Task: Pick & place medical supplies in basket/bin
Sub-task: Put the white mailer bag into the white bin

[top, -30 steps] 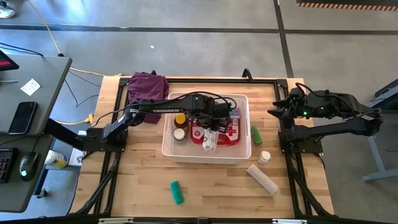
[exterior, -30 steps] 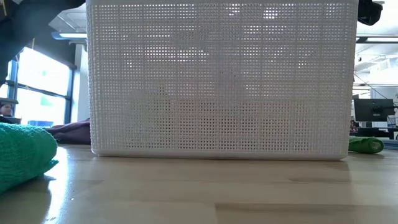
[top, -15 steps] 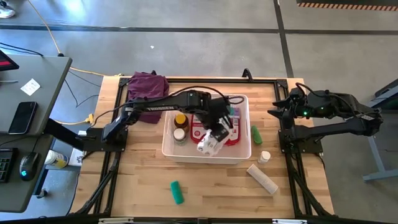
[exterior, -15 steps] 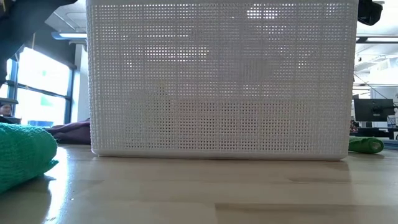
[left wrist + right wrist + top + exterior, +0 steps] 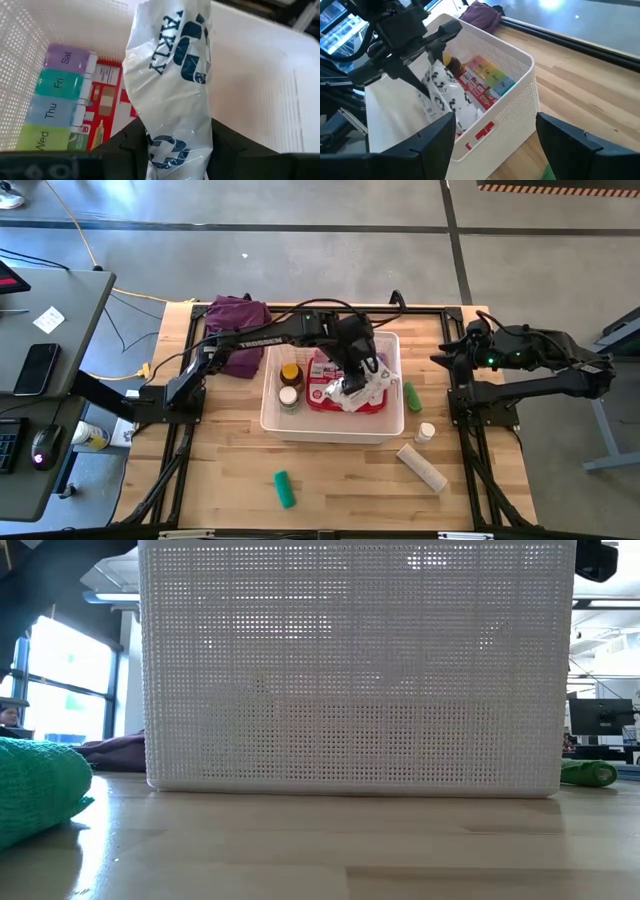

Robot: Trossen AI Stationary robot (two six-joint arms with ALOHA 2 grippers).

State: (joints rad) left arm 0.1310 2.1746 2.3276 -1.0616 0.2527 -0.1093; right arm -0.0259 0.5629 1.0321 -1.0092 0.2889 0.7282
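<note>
Two dark robot arms work at a wooden tabletop [image 5: 230,470]. The left pincer [image 5: 352,385] hangs over the middle of the white basket [image 5: 330,428], clenched on a white printed packet [image 5: 360,390] that dangles below its fingers. Beneath the pincer, inside the basket, lies a red first-aid pouch [image 5: 318,395]. Just beside the pincer, toward the left arm's base, an amber bottle [image 5: 291,373] and a small white-capped bottle [image 5: 288,397] stand in the basket. A rainbow pill organizer [image 5: 60,97] rests along the basket wall next to the packet. Outside the basket, between the two pincers, lies a green tube [image 5: 411,396], with another white-capped bottle [image 5: 425,432] and a beige roll [image 5: 421,467] nearby. The right pincer [image 5: 443,358] waits at the tabletop's right edge, well apart from the basket, fingers released and spread.
</note>
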